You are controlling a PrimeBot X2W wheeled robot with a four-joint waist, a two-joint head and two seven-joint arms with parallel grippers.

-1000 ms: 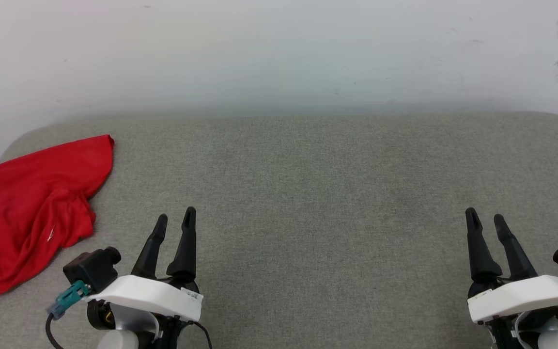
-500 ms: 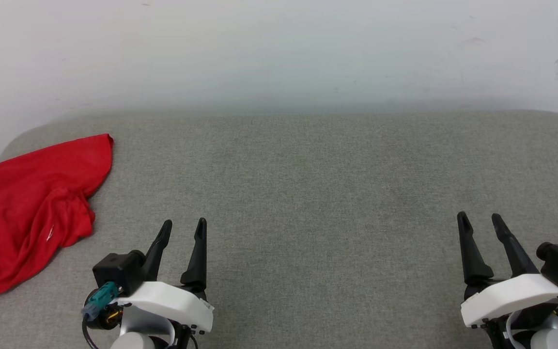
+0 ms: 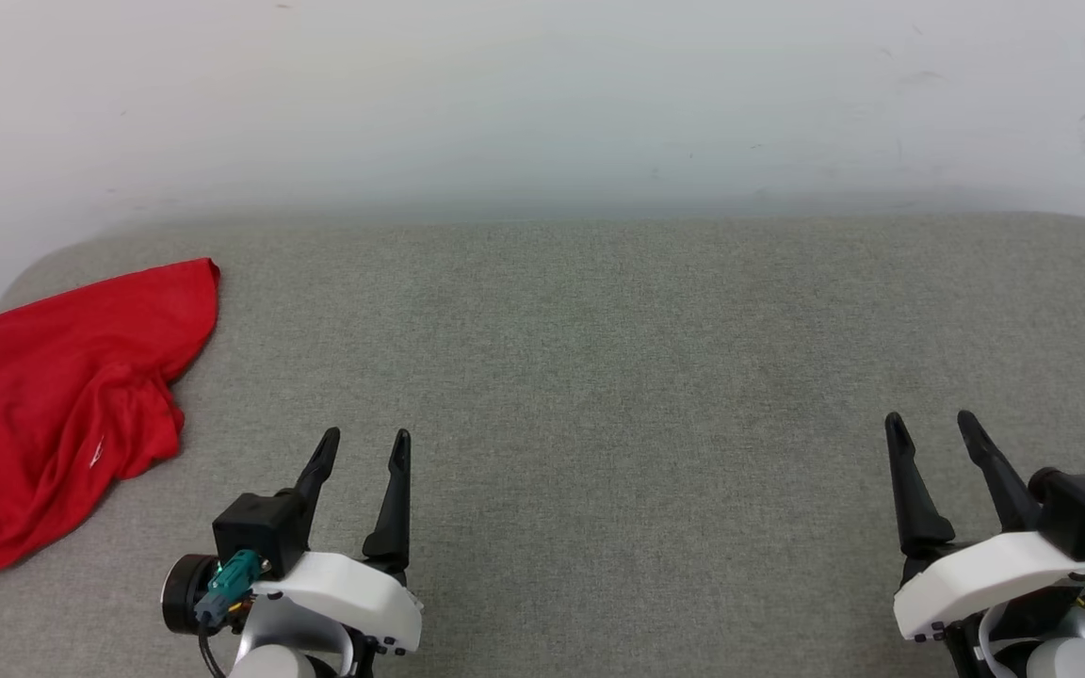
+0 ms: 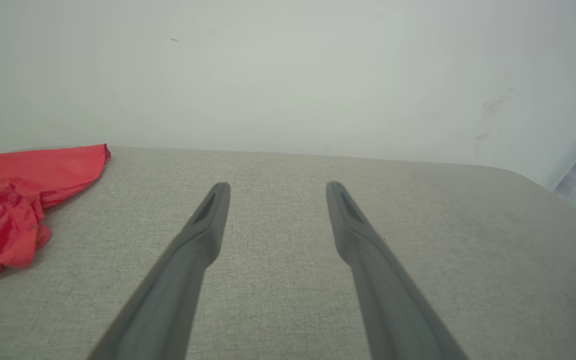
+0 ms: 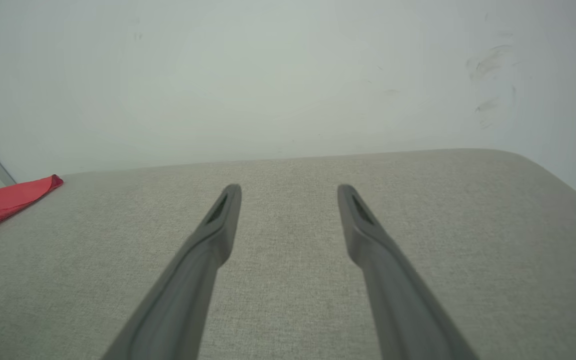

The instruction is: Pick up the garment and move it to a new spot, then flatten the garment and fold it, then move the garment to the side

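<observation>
One garment [image 3: 53,405], red, crumpled at the bench's [image 3: 599,377] far left end; head view gives its spread and a small white mark in the folds; left wrist view has it low, side-on; right wrist view a thin strip at the left edge; two hands: left hand [image 3: 365,438] near it, right hand [image 3: 930,419] well apart, both released, grasping nothing; grey woven bench top, rounded corners; scuffed white wall [image 3: 542,94] behind

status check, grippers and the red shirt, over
Left gripper open, empty. Right gripper open, empty. Crumpled red fabric garment lies untouched at left end of grey upholstered surface, left of left gripper. Nothing between them.
</observation>
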